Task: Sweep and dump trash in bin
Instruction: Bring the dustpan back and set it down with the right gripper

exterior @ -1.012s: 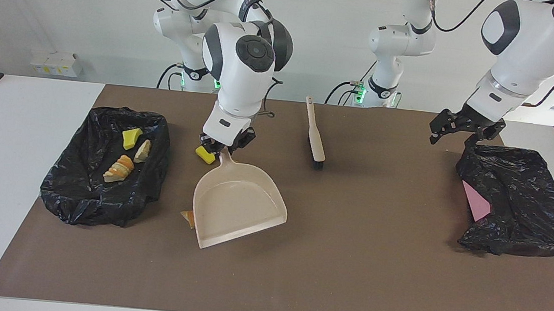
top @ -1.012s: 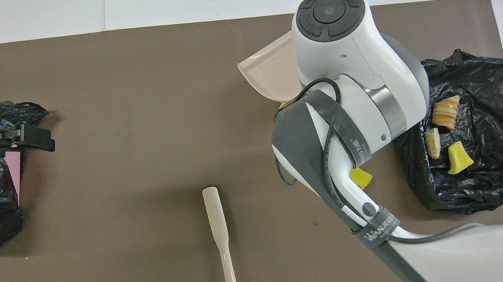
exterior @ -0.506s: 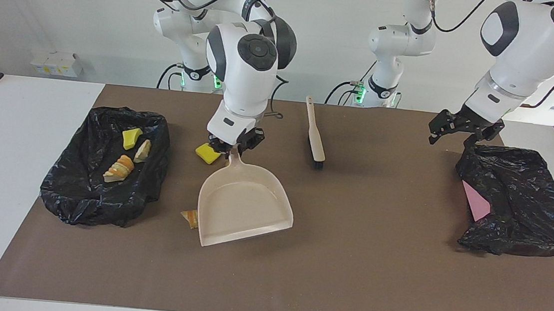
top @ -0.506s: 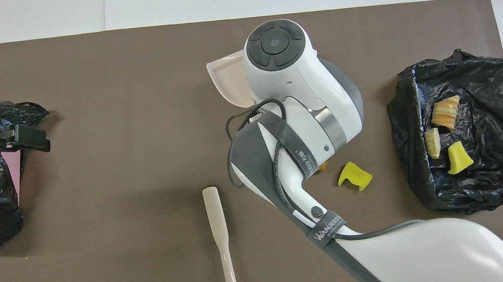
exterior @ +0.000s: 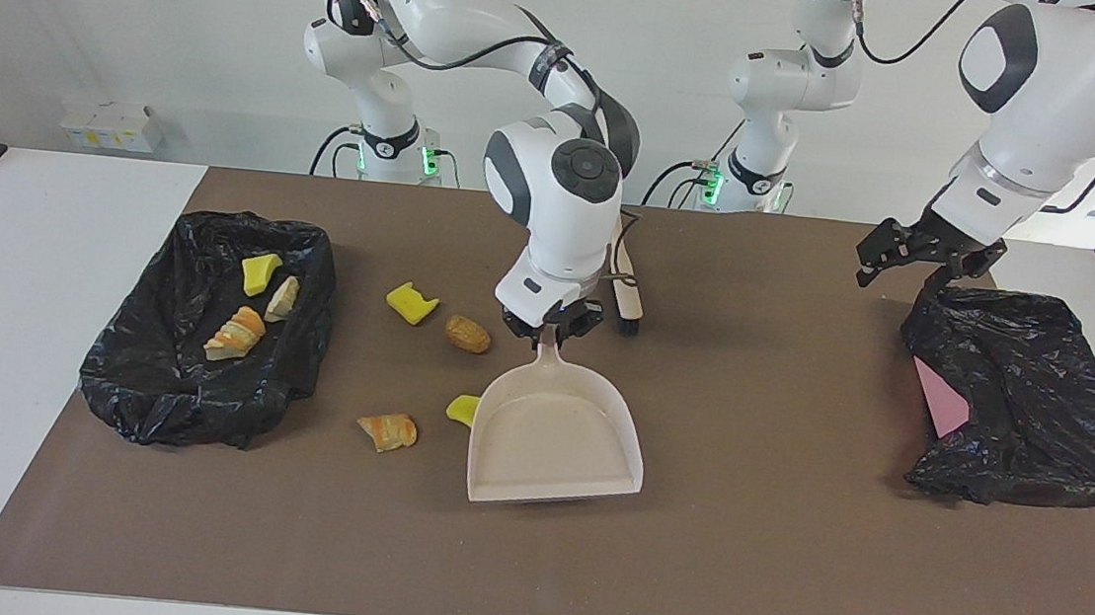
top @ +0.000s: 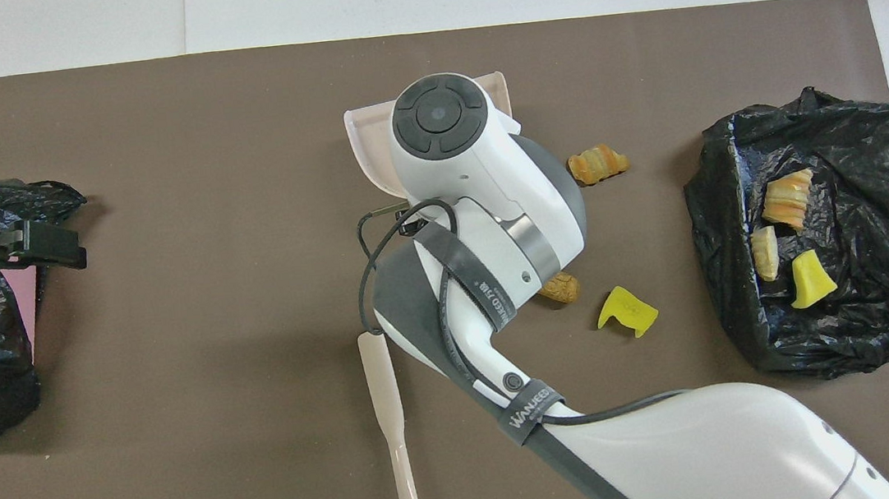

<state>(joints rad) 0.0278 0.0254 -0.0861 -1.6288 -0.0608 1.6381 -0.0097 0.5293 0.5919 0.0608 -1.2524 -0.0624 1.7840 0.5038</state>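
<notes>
Where the trash lies, you have seven pieces in two groups. Four sit loose on the brown mat (exterior: pixel 783 566): a yellow chunk (exterior: pixel 411 303), a brown bread bit (exterior: pixel 468 333), a second yellow chunk (exterior: pixel 462 408) partly hidden behind the raised dustpan, and a croissant bit (exterior: pixel 387 430) just beside that one. Three more rest in the black-lined bin (exterior: pixel 202 406) at the right arm's end: one yellow chunk (exterior: pixel 259 272) and two bread bits (exterior: pixel 283 297) (exterior: pixel 235 333). Your right gripper (exterior: pixel 551 328) pinches the dustpan's handle; the pan is empty, its mouth away from the robots. One brush (top: pixel 391 420) lies nearer the robots. Your left gripper (exterior: pixel 919 256) hangs over the edge of a second black bag (exterior: pixel 1034 410), jaws spread.
</notes>
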